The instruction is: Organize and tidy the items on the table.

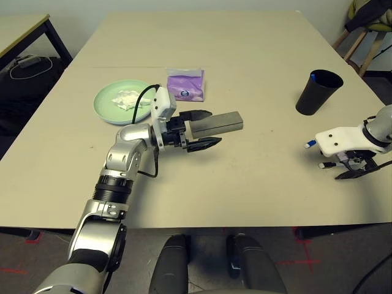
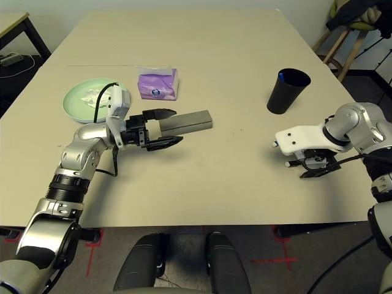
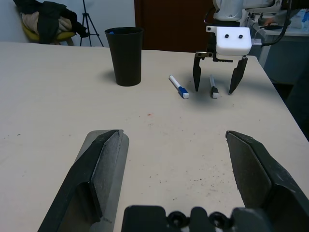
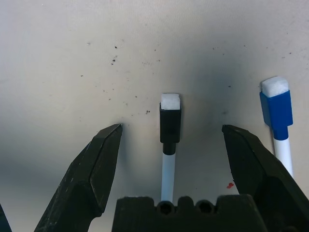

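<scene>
Both of my grippers are open wide. My right gripper [image 4: 170, 140] points down at the table [image 1: 257, 184], and a white pen with a black cap [image 4: 169, 140] lies flat right between its two fingers [image 4: 94, 169], not touched by either one. Just beside it, outside the fingers, lies a second white pen with a blue cap [image 4: 279, 123]. Nothing is held in this gripper. My left gripper [image 1: 201, 130] points sideways across the table toward my right. A grey glasses case [image 1: 215, 124] lies on the table below one of its fingers. Behind my left gripper sits a purple tissue pack [image 1: 185, 85]. Next to the pack, on my left side, is a mint green plate [image 1: 105, 104] with a crumpled white tissue [image 1: 127, 98] lying on it. Farther back on my right side stands a black cup [image 1: 318, 92], upright, with something blue peeking out at its rim. The cup is well apart from the two pens.
</scene>
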Tool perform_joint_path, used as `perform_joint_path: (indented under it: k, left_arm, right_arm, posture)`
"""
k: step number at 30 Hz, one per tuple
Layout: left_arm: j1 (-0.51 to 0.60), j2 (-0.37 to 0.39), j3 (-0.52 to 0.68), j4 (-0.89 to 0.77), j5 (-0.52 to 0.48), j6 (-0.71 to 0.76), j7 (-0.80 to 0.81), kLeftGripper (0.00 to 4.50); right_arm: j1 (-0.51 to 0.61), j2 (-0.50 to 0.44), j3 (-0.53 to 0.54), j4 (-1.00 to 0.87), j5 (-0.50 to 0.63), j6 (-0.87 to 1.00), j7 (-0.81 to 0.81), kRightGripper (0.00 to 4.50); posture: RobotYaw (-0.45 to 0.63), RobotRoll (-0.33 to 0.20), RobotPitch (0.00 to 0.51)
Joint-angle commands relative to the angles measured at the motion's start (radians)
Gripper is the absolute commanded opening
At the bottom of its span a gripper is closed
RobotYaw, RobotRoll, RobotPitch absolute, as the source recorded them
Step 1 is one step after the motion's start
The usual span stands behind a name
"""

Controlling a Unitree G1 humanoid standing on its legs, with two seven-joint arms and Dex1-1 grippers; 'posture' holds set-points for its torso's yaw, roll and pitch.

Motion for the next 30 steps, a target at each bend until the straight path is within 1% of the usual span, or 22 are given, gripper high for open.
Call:
perform_joint_path:
  k: [1,2,3,6,7,14,21,25,28,30]
  left_arm:
    - [0.018,0.007,-0.018,-0.030,-0.005,-0.012,-0.006,4.47]
    - [0.018,0.007,-0.019,-0.030,-0.005,-0.011,-0.005,4.47]
    - [0.018,0.007,-0.019,-0.029,-0.004,-0.011,-0.004,4.49]
    - [0.017,0.008,-0.019,-0.031,-0.005,-0.009,-0.002,4.50]
    - [0.018,0.010,-0.018,-0.033,-0.006,-0.009,-0.003,4.50]
    - [0.027,0.016,-0.020,-0.050,-0.022,-0.008,-0.024,4.50]
    - [0.036,0.037,-0.031,-0.059,-0.026,0.014,-0.053,4.50]
    - [0.040,0.049,-0.041,-0.055,-0.020,0.003,-0.075,4.50]
    - [0.031,0.046,-0.040,-0.056,-0.027,0.012,-0.071,4.50]
    - [0.023,0.040,-0.036,-0.052,-0.030,0.019,-0.063,4.50]
  right_arm:
    - [0.017,0.001,-0.004,0.001,-0.007,0.001,-0.014,4.50]
    - [0.018,0.003,-0.003,0.004,-0.008,0.008,-0.012,4.50]
    - [0.019,0.004,-0.002,0.008,-0.010,0.011,-0.014,4.32]
    - [0.020,0.006,0.000,0.015,-0.013,0.014,-0.009,3.58]
    - [0.019,0.007,0.000,0.015,-0.013,0.015,-0.008,3.13]
    - [0.012,0.014,0.000,0.019,-0.013,0.016,-0.010,0.45]
    - [0.009,0.019,-0.007,0.012,0.000,0.029,0.000,0.41]
    - [0.004,0.023,-0.040,-0.017,0.058,0.085,0.044,0.41]
    - [-0.018,0.049,-0.116,-0.089,0.191,0.259,0.111,0.41]
    - [-0.030,0.063,-0.158,-0.137,0.245,0.353,0.119,0.41]
  posture:
    - [0.12,0.000,0.116]
    - [0.12,0.000,0.117]
    - [0.12,0.000,0.117]
    - [0.12,0.000,0.116]
    - [0.12,0.000,0.116]
    - [0.13,0.000,0.113]
    - [0.12,0.000,0.110]
    - [0.12,0.000,0.107]
    - [0.11,0.000,0.103]
    - [0.11,0.000,0.101]
